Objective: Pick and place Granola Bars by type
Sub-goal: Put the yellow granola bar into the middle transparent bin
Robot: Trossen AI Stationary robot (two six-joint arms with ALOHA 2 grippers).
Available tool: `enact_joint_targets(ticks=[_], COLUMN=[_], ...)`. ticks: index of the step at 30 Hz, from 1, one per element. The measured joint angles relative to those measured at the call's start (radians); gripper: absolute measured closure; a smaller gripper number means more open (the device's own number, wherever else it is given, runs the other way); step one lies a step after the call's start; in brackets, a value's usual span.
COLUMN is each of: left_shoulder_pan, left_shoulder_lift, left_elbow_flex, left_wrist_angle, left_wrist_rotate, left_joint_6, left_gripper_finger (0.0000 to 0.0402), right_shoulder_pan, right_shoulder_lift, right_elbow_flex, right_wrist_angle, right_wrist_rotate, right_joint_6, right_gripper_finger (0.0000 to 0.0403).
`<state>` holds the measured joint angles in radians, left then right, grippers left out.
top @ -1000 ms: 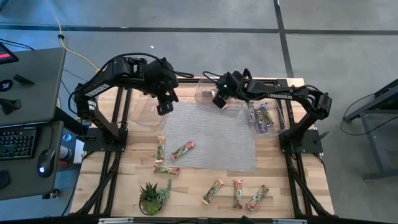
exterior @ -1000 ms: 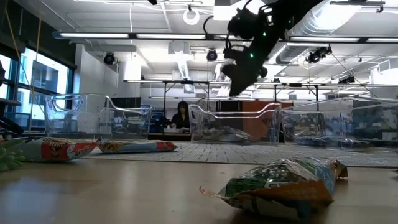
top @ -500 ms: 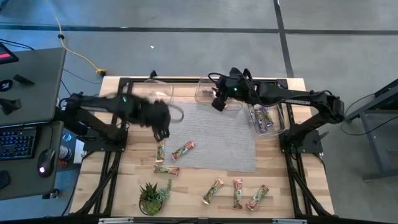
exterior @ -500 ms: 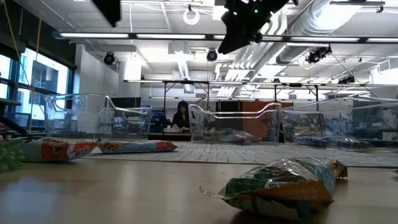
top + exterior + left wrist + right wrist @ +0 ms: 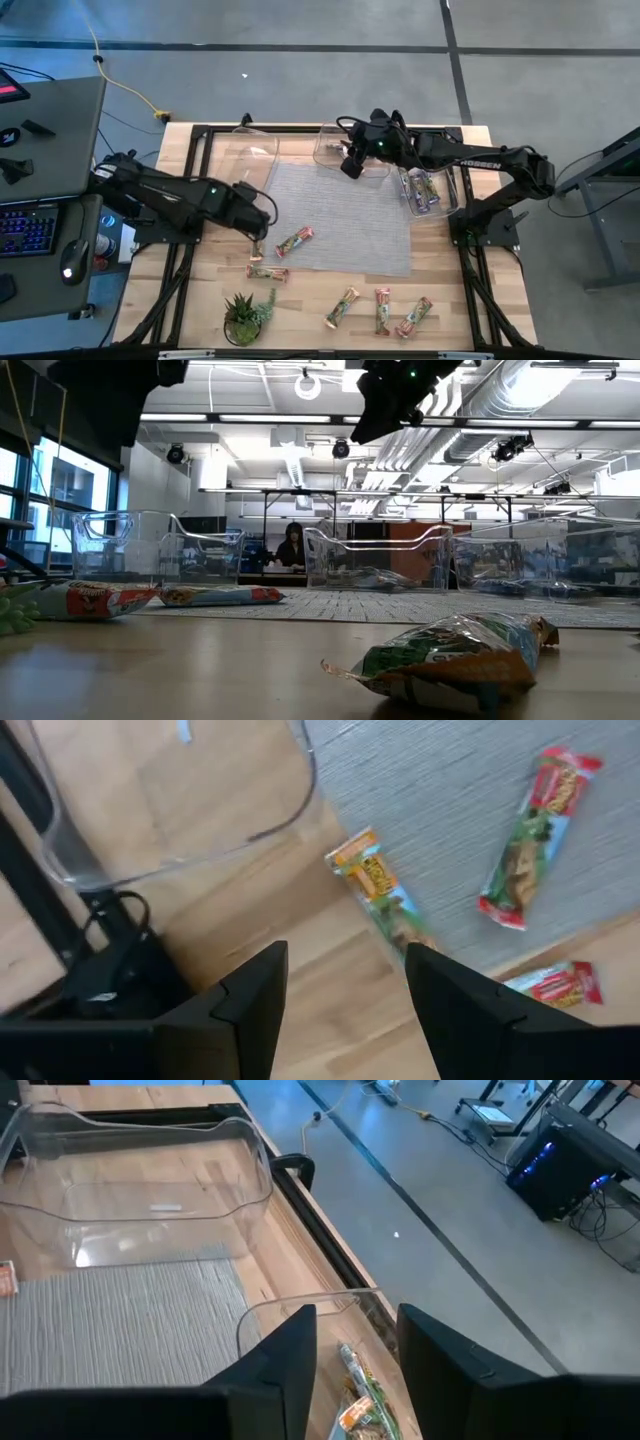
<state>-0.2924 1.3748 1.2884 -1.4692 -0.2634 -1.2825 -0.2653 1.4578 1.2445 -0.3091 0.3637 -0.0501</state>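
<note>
A wooden table carries a grey woven mat at its centre, with three clear plastic tubs along the far edge: a left tub, a middle tub and a right tub.

The left arm reaches low across the table's left side, and its left gripper hangs just above the mat's left edge with its fingers about half open and nothing between them. Directly under it lies an orange-green granola bar, half on the mat and half on the wood. A red-green bar rests on the mat just beside it, and another red-green bar lies on the bare wood near the potted plant.

The right gripper is raised over the middle tub, fingers partly apart and empty. That tub already holds a bar, seen below its fingers, and the right tub holds several purple-wrapped bars.

Three more bars lie along the table's near edge, the nearest a green-orange one.
</note>
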Motion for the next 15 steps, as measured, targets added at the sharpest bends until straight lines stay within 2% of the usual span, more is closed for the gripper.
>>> enact_joint_targets(ticks=[4, 9, 15], left_shoulder_pan=[-0.013, -0.066, -0.129], left_shoulder_lift=[0.000, 0.000, 0.000], left_elbow_flex=[-0.017, -0.094, -0.223], left_wrist_angle=[0.017, 0.124, 0.319], left_wrist_rotate=[0.006, -0.073, -0.029], left_joint_6=[-0.048, -0.215, -0.366], left_gripper_finger=[0.0204, 0.0204, 0.0204], right_shoulder_pan=[0.000, 0.000, 0.000], right_shoulder_lift=[0.000, 0.000, 0.000], right_elbow_flex=[0.000, 0.000, -0.001], right_wrist_angle=[0.000, 0.000, 0.000], right_wrist_rotate=[0.000, 0.000, 0.000], right_joint_6=[0.000, -0.001, -0.002], right_gripper_finger=[0.0279, 0.0279, 0.0279])
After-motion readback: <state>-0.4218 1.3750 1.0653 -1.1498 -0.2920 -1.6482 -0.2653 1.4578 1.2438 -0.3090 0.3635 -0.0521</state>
